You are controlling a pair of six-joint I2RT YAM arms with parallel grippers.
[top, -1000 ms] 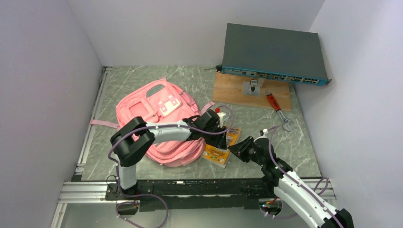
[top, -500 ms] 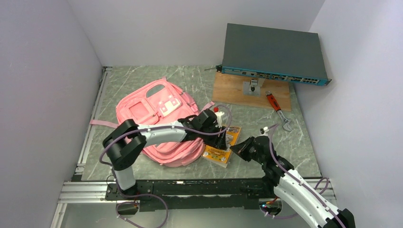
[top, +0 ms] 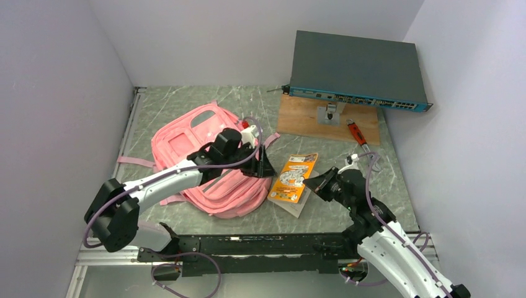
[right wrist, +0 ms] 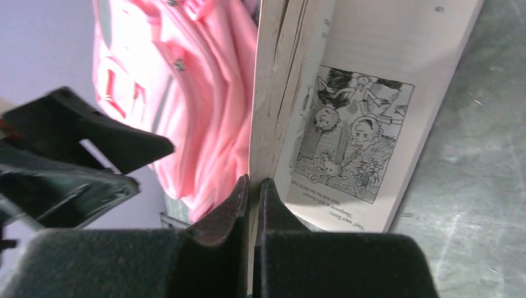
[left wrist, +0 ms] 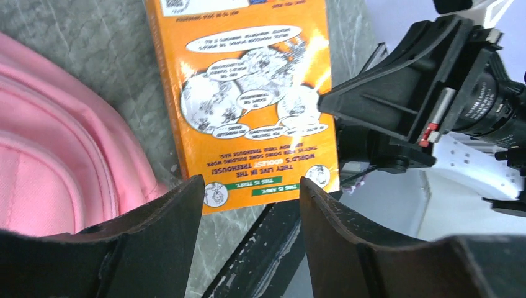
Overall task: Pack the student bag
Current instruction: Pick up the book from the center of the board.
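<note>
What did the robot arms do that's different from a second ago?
The left gripper moved off the orange book and rose a little to the left, to the edge of the pink bag, with its jaws open. The right gripper pinched shut on the book's near edge. The bag, the grey box and the wrench stayed put.

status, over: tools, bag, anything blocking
Left tool open, empty, by orange book. Right tool shut on book's edge. Student bag flat on table, book beside it. Left arm lies across bag.
</note>
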